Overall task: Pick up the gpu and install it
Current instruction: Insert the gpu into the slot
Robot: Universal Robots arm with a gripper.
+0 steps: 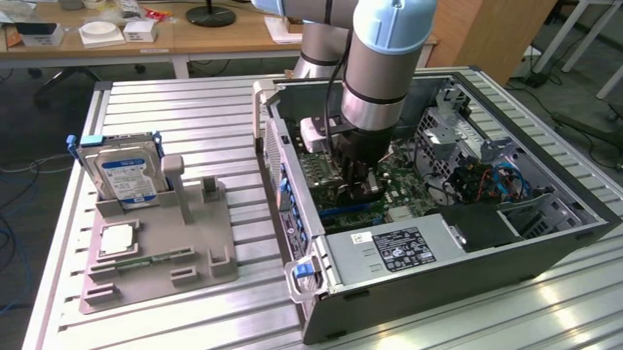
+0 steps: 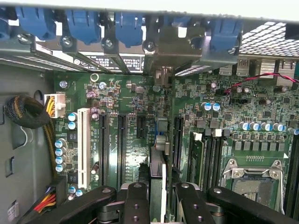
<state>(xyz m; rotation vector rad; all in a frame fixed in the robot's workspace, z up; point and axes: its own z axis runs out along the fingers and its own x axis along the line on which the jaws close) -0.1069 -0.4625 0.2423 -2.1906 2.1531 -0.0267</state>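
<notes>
– Between the two black fingers (image 2: 135,200) of the tool (image 2: 160,203), what is that thin strip?

– That is the gpu (image 2: 158,179), seen edge-on. The tool pinches it, one finger on each flat face.

– Which way does it run?

– It stands on its edge over the green board (image 2: 131,154). Its long axis goes from the fingers straight away toward the row of blue clips (image 2: 84,23) at the back wall of the case, and its far end reaches close to them. Whether its lower edge is down in a socket I cannot tell.

– What crowds it?

– Long black slots (image 2: 103,144) and one white slot (image 2: 84,140) run parallel to it on one side. On the other side are the memory slots (image 2: 205,158) and the square processor socket (image 2: 252,179). A sleeved cable bundle (image 2: 25,112) curls at the board's edge, well apart.

– And the arm?

– In the exterior view the arm (image 1: 380,65) comes down nearly upright into the open computer case (image 1: 545,248), with the tool low over the middle of the board. The power supply (image 1: 395,248) sits nearer the camera. On the exterior view's left, well apart on the slatted desk (image 1: 195,109), a grey stand (image 1: 165,255) holds a hard drive (image 1: 125,175) upright and a small square chip (image 1: 117,239) lying flat.
</notes>
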